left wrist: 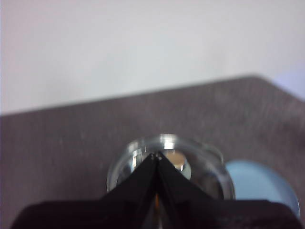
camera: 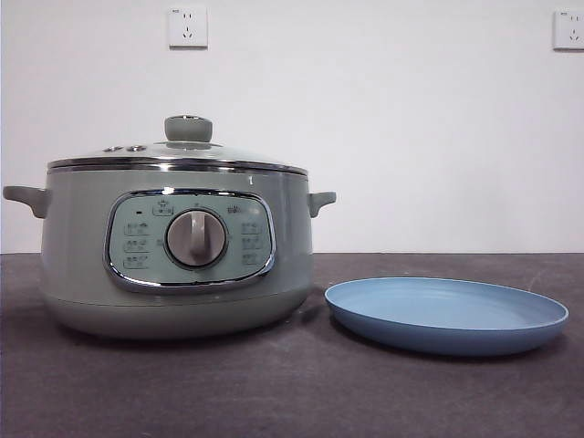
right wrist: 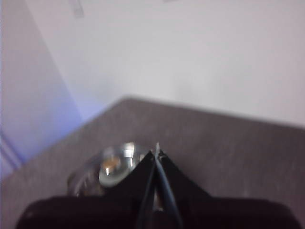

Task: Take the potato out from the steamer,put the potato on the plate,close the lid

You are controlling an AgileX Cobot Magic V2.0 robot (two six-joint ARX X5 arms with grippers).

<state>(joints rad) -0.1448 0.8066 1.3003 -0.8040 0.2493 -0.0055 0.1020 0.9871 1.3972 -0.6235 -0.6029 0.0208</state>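
Both hands, left hand point(left wrist: 157, 155) and right hand point(right wrist: 156, 153), we see pinched closed, empty, above the sage-green steamer point(camera: 178, 260); chrome-rimmed glass lid point(camera: 182, 153) on, light-blue plate point(camera: 447, 315) beside it.

The lid point(camera: 182, 153) sits on the steamer point(camera: 178, 260), plate point(camera: 446, 315) just right.

- A dark grey-brown table point(camera: 292, 392) with a matte, faintly textured surface fills the lower part of the front view.
- A plain white wall point(camera: 429, 128) stands behind it, covering the upper part of the frame.
- A white wall socket point(camera: 187, 26) sits at the upper left of the frame.
- A second white socket point(camera: 568, 29) is at the upper right corner, cut by the frame's edge.
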